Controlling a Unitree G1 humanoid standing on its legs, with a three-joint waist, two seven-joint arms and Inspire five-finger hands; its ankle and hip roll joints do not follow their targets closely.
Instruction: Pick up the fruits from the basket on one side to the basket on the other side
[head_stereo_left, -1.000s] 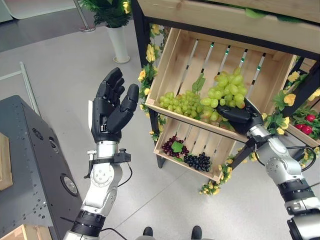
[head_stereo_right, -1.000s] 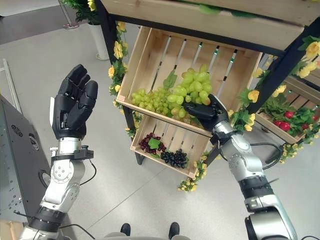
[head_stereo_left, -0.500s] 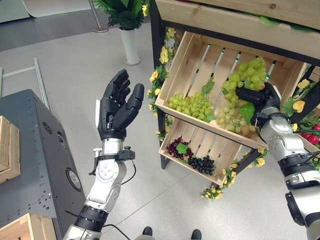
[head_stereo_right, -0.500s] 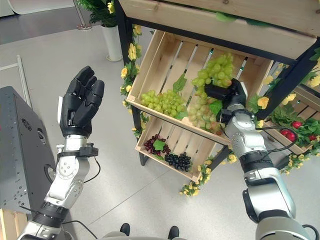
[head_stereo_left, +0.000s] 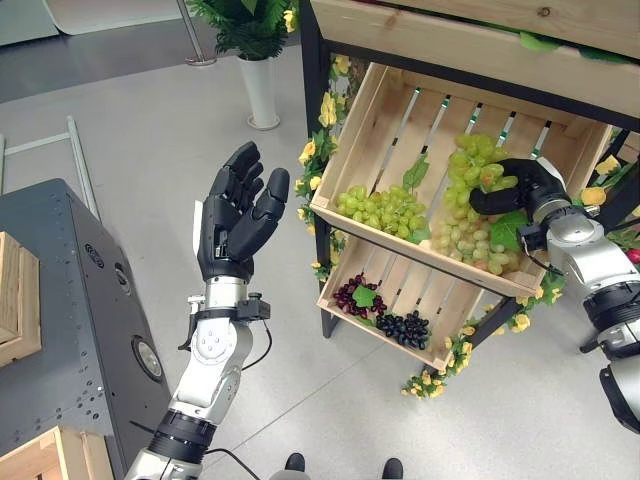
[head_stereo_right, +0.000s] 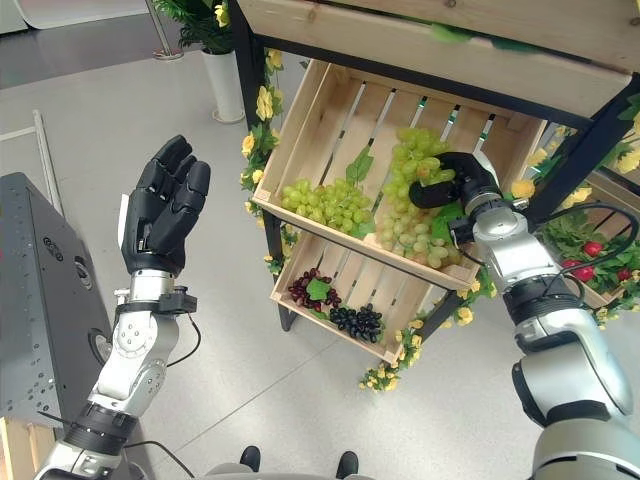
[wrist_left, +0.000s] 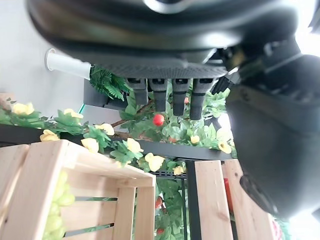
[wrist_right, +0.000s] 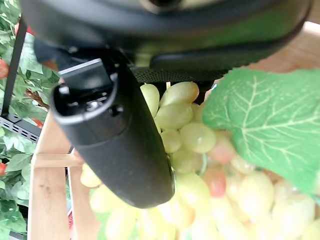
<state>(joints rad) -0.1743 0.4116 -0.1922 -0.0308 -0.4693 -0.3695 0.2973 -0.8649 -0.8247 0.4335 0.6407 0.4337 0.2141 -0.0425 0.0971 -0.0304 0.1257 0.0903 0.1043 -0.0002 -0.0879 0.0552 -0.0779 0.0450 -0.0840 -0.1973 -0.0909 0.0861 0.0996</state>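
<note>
The robot's right hand (head_stereo_left: 512, 190) curls its fingers (head_stereo_right: 437, 191) round a bunch of green grapes (head_stereo_left: 466, 205) in the upper wooden crate (head_stereo_left: 395, 110) of a flower-trimmed stand. The bunch hangs against the crate's slatted back near its right wall, with a separate, paler bunch, some of its grapes blushed pink, lying below it at the crate's front rim. The dark fingers hook across the held bunch, with a green leaf (head_stereo_left: 509, 229) just below the hand. In the right wrist view the thumb (wrist_right: 117, 140) lies pressed against the grapes, the leaf beside it. Another bunch of green grapes (head_stereo_left: 385, 209) lies toward the left end of the same crate, apart from the held one. In the lower crate (head_stereo_left: 400, 296) rest dark red grapes (head_stereo_left: 352, 296) and black grapes (head_stereo_left: 398, 326), side by side. The left hand (head_stereo_left: 233, 218) is raised over the floor, left of the stand, its fingers straight and close together, holding nothing. A potted plant (head_stereo_left: 253, 45) stands on the floor behind it.
</note>
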